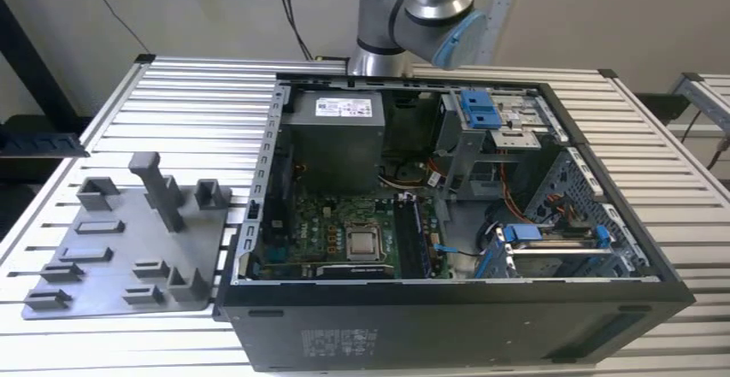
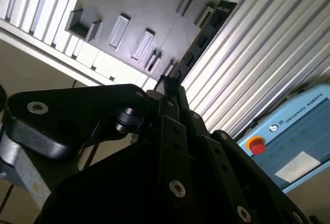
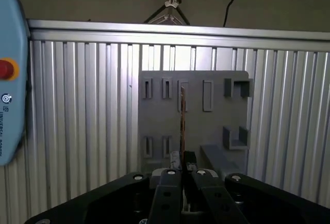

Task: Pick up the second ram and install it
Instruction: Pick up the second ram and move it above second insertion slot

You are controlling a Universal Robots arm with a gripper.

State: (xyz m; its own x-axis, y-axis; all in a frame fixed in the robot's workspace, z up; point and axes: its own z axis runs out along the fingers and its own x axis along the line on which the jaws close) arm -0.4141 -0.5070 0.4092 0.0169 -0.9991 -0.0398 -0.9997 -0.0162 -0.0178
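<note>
Aluminium table [image 1: 183, 95], pale wall [image 1: 205, 9], jaws gripping second ram [image 3: 182, 116]

holder plate [image 1: 126, 244] grey | case [image 1: 456, 326] black | table [image 1: 194, 103] silver, ribbed | second ram [image 2: 198, 41] dark

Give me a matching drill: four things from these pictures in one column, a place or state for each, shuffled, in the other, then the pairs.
1. slim dark memory stick
2. grey plastic holder plate
3. black open-sided computer case
4. round red button

a. on a pale blue box
b. on the slatted metal table, at the exterior view's left
c. held in the claw
d. green circuit board showing inside

Pairs: 1-c, 2-b, 3-d, 4-a
</note>
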